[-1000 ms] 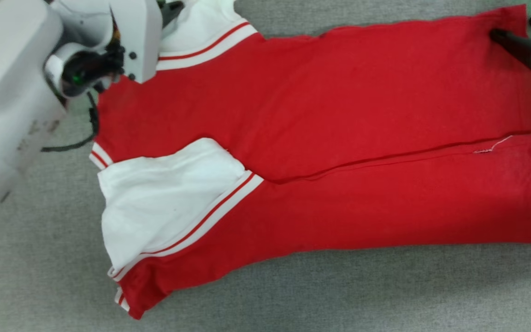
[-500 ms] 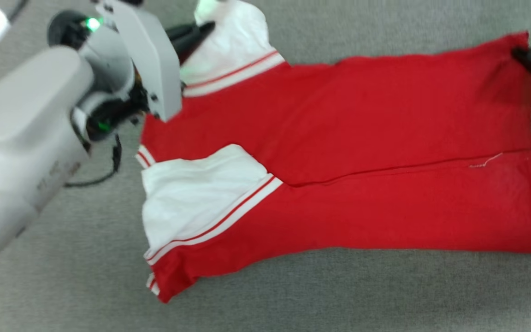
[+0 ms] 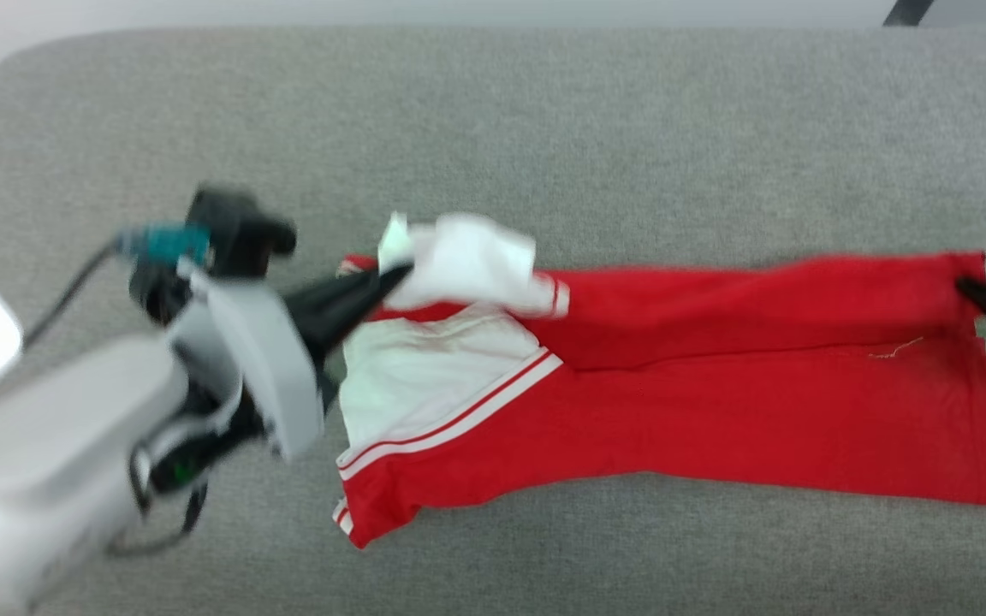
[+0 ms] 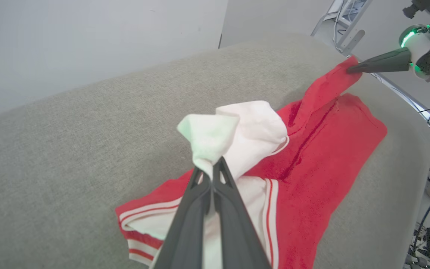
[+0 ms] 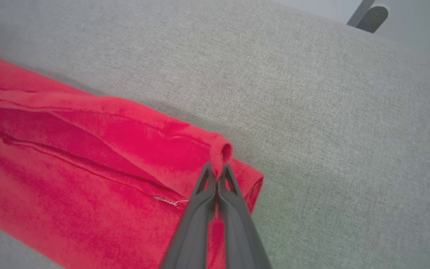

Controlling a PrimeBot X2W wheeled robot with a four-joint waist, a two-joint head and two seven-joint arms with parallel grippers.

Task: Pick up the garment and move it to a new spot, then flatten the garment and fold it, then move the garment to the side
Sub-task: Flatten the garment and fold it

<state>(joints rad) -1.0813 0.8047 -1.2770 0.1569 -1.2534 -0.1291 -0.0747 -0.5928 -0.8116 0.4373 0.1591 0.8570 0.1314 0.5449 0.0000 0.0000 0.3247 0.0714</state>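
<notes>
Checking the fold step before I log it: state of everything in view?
garment: near part flat on the cushion, far edge lifted at both ends, fold not finished.
left gripper: fingers shut on the garment's bunched white part.
right gripper: fingers shut on a red corner of the garment.
cushion: grey, with the garment lying on it.

Red-and-white garment (image 3: pixel 673 411), far edge lifted
</notes>
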